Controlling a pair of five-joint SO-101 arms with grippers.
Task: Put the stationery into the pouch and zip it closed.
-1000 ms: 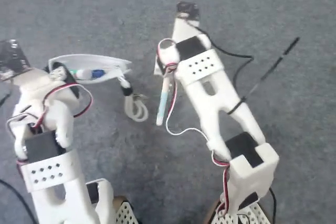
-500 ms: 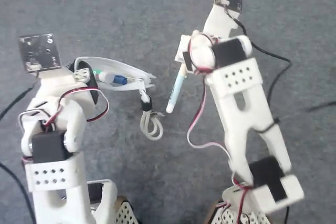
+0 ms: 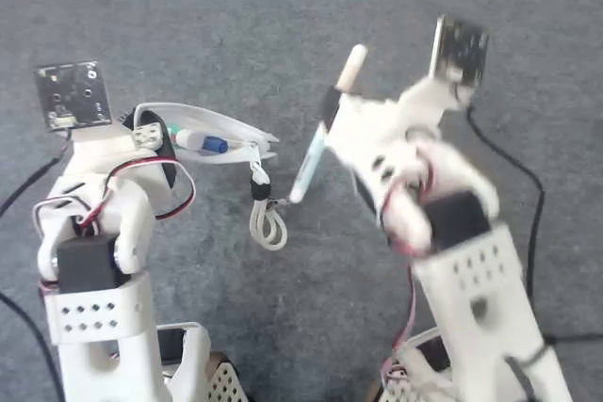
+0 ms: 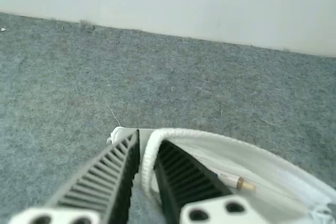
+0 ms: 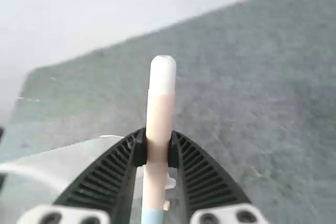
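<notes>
Right gripper [image 3: 332, 118]: jaws clamped on one pen [image 3: 308, 167]. Its long axis is steeply tilted, beige end up and away from the arm bases, pale blue end down, just beside the zip end of the one white pouch [image 3: 236, 127]. Left gripper [image 4: 144, 171]: jaws clamped on the pouch's open rim; one blue-capped marker [image 3: 200, 142] lies inside, lengthwise along the pouch.

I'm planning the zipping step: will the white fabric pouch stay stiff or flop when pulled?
Probably floppy: the white fabric pouch bows open where the left gripper pinches its rim. Its white looped cord hangs limp above the grey carpet.
</notes>
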